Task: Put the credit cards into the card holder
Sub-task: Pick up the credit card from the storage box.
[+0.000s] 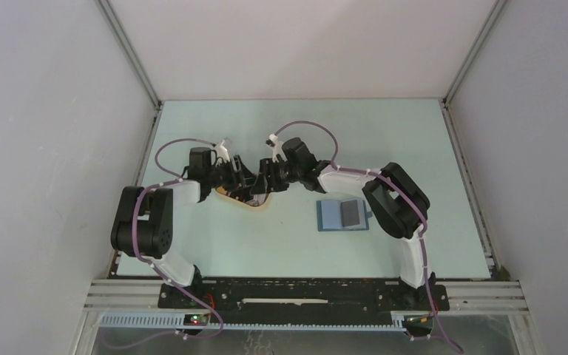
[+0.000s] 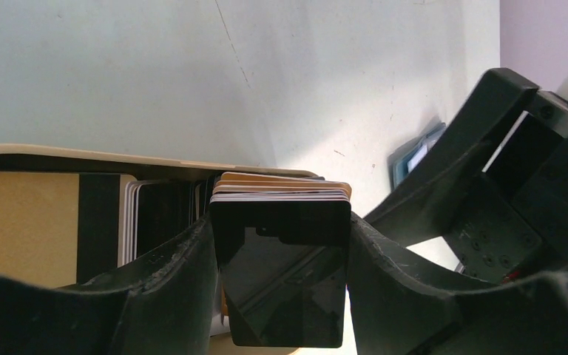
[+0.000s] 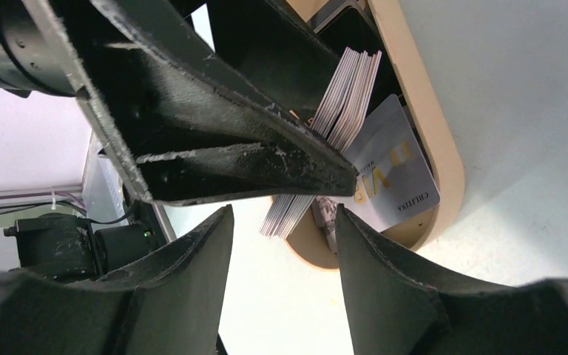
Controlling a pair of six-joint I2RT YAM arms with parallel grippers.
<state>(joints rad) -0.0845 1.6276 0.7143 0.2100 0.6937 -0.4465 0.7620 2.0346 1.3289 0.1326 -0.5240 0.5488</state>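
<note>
My left gripper (image 2: 281, 222) is shut on a stack of credit cards (image 2: 281, 281) over the tan tray, with a glossy black card facing the camera. More cards (image 2: 137, 222) stand in the tray behind it. In the right wrist view the same stack (image 3: 344, 111) shows edge-on beside a left finger. The right gripper (image 3: 285, 222) is open just below the stack's end, with nothing between its fingers. A silver card (image 3: 399, 166) lies in the tray. The teal card holder (image 1: 333, 216) lies open to the right with a dark card (image 1: 350, 213) on it.
The tan oval tray (image 1: 255, 205) sits under both grippers mid-table; its rim (image 3: 444, 166) curves round the cards. Both arms (image 1: 192, 188) (image 1: 340, 177) meet over it. Grey walls enclose the pale table on the left, back and right.
</note>
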